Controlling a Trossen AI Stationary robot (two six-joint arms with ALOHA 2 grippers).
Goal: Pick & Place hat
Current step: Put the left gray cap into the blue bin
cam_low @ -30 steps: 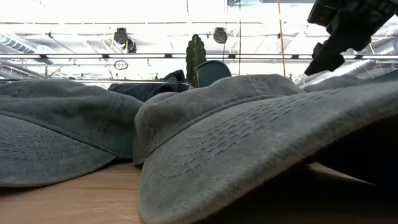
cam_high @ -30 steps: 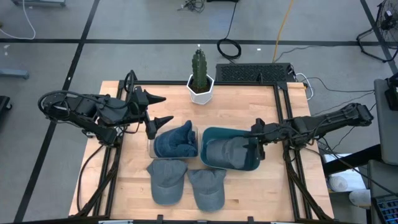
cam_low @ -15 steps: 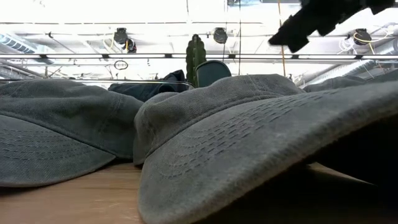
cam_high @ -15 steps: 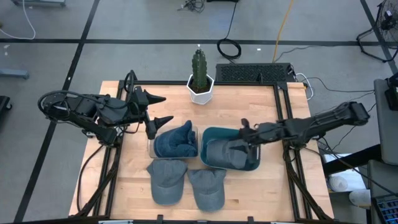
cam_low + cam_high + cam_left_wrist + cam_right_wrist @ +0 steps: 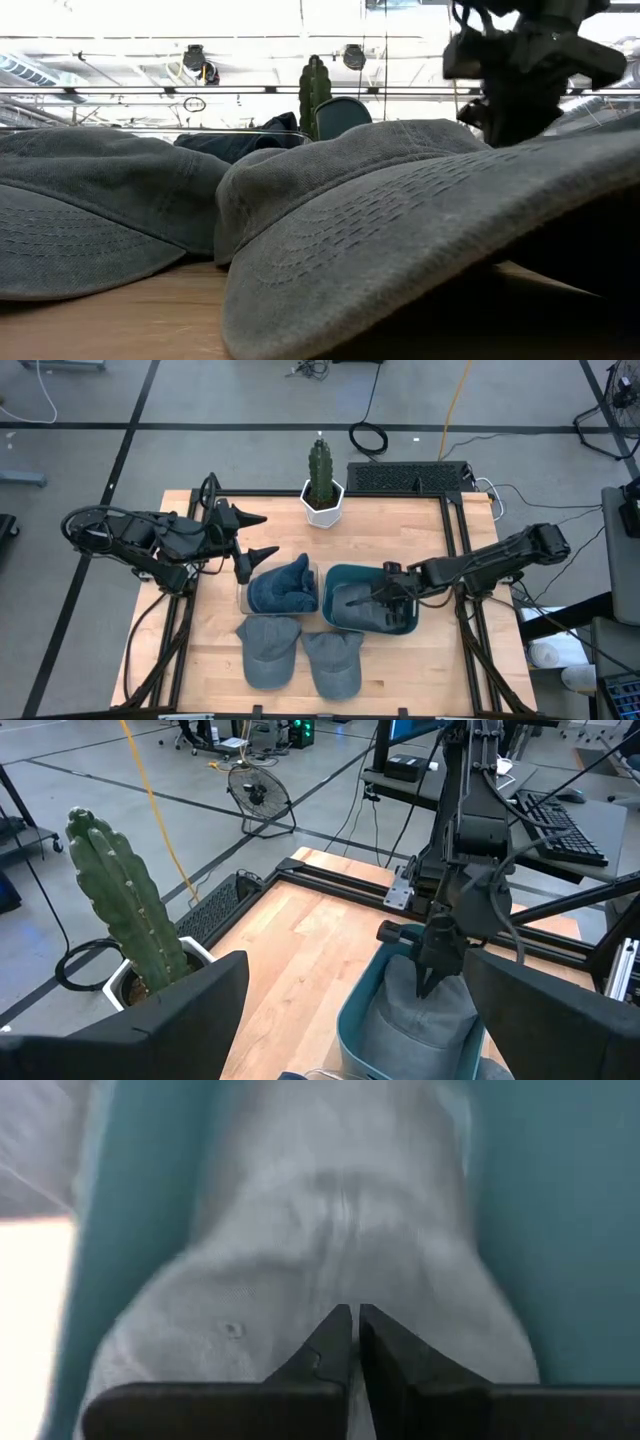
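Observation:
A grey hat point(image 5: 350, 605) lies crown up in the teal bin point(image 5: 335, 572) right of the table's middle. My right gripper point(image 5: 373, 598) slants down into the bin, fingers shut, tips at the hat's crown point(image 5: 300, 1230); the left wrist view shows the gripper point(image 5: 428, 982) right over the hat point(image 5: 415, 1025). Two more grey hats point(image 5: 268, 650) point(image 5: 333, 660) rest on the table near its front edge. My left gripper point(image 5: 268, 535) hangs open above the table's left half, holding nothing. My right gripper has its shut fingertips point(image 5: 340, 1330) at the top of the hat's crown point(image 5: 420, 1005), coming from above and slanting from the table's right. No cloth shows between the fingers. Whether the tips touch the crown, I cannot tell.
A clear bin with a dark blue hat point(image 5: 283, 585) stands left of the teal bin. A cactus in a white pot point(image 5: 321, 485) stands at the far middle edge. In the low view the two near hats point(image 5: 400, 220) fill the foreground.
My right gripper has gone toward the table's left and down, from the teal bin's right rim to over the hat's crown. It has tipped to point more steeply downward and has shut. The hat lies as before.

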